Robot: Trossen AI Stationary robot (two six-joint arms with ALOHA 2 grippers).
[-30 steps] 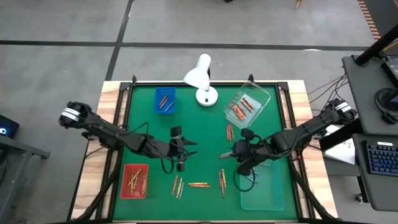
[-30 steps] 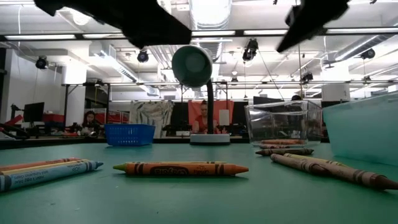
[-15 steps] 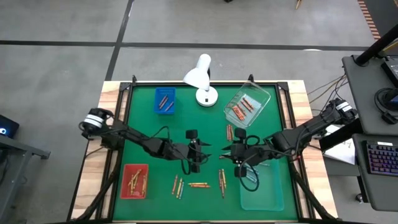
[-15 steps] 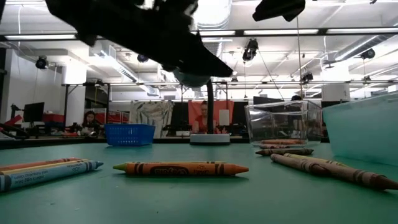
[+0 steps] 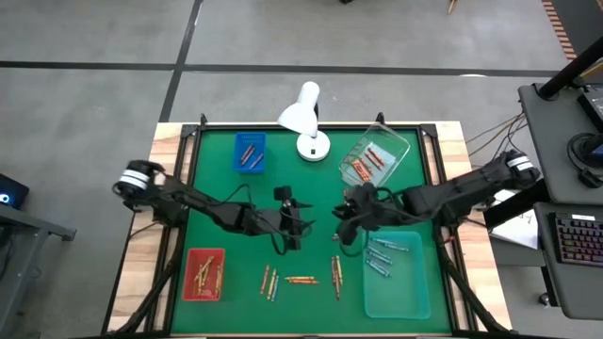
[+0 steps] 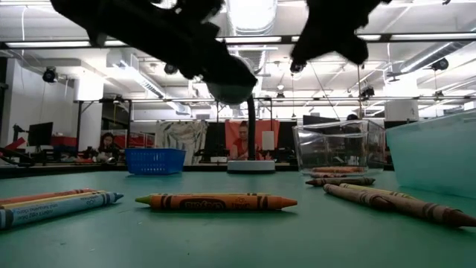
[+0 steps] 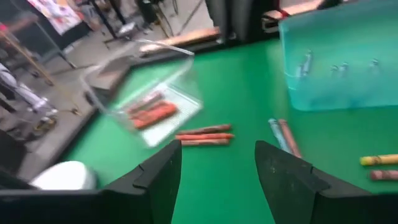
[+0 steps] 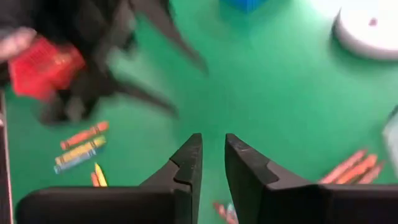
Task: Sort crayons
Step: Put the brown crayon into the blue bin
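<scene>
I've got both pincers empty above the loose short wax crayons [image 5: 301,280] left of the clear teal plastic tray [image 5: 400,282], left pincer [image 5: 303,226] part open, right pincer [image 5: 341,224] nearly together, so I judge a collision likely if both descend.

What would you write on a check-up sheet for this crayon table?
Surface: green table mat, wooden edges.
Job's things: loose crayons near the front; more in the red tray, blue tray, clear tray and pale teal tray.
Clutter: white desk lamp at the back.
Grippers: left gripper open, empty, mid-table; right gripper empty, fingers narrowly apart, facing it.
Cables: black loops along both arms; a bundle off the right edge.
Surroundings: grey floor, a desk with a keyboard; people seated far behind.
</scene>
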